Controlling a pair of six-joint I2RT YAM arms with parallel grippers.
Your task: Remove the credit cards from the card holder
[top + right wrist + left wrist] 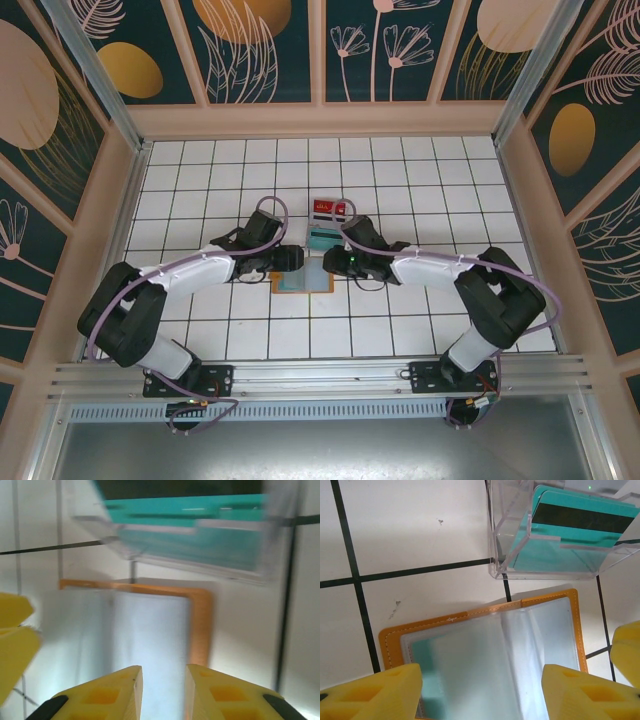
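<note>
My left arm [190,270] and right arm [440,268] both fold inward, elbows pushed out to the sides, wrists low and nearly meeting ahead of me. My left fingers [370,695] are spread wide, tips pointing down. My right fingers [107,695] sit close together with a narrow gap between them, gripping nothing

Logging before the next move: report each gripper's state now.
Left gripper: open, holding nothing, above the card holder.
Right gripper: fingers nearly together with a narrow gap; holding nothing.
</note>
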